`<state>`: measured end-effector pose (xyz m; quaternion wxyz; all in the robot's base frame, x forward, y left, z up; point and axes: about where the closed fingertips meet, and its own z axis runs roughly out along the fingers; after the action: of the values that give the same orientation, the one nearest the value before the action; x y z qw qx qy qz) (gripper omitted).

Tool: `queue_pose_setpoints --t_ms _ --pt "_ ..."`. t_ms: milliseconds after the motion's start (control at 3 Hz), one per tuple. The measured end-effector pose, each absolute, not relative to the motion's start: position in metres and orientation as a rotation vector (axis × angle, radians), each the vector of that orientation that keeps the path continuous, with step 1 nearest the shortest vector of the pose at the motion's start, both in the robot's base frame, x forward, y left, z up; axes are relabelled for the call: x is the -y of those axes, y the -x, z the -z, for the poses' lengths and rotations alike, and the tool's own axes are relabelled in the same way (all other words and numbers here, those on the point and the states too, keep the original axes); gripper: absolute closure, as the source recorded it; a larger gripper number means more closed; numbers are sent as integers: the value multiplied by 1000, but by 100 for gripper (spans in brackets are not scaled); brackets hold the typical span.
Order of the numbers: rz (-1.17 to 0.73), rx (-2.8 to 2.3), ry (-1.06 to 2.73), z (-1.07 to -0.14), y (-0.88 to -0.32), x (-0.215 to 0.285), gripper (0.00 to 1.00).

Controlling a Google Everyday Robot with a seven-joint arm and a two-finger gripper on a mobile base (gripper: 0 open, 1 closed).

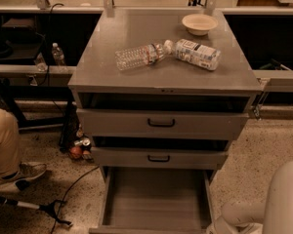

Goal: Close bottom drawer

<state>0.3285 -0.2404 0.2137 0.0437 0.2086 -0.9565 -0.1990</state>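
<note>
Bottom drawer stands pulled well out below cabinet top's near edge, long axis running toward cam. White arm sits just right of it, off near-right corner. Gripper out of frame, below; claw state cannot be told. Drawer front & handle cut off. Closing push prob. goes front-to-back.

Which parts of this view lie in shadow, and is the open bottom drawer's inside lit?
Camera view: warm, dim light; cabinet top evenly lit, no strong glare; dark shadow fills the gaps above the top drawer and middle drawer; the bottom drawer is lit inside. The gripper is out of frame; only the white arm shows, lower right.
</note>
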Motion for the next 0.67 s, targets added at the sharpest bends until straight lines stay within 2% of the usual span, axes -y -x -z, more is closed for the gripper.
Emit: queue_pose_setpoints --t_ms 667 --pt "727 2827 -733 -179 -316 233 100"
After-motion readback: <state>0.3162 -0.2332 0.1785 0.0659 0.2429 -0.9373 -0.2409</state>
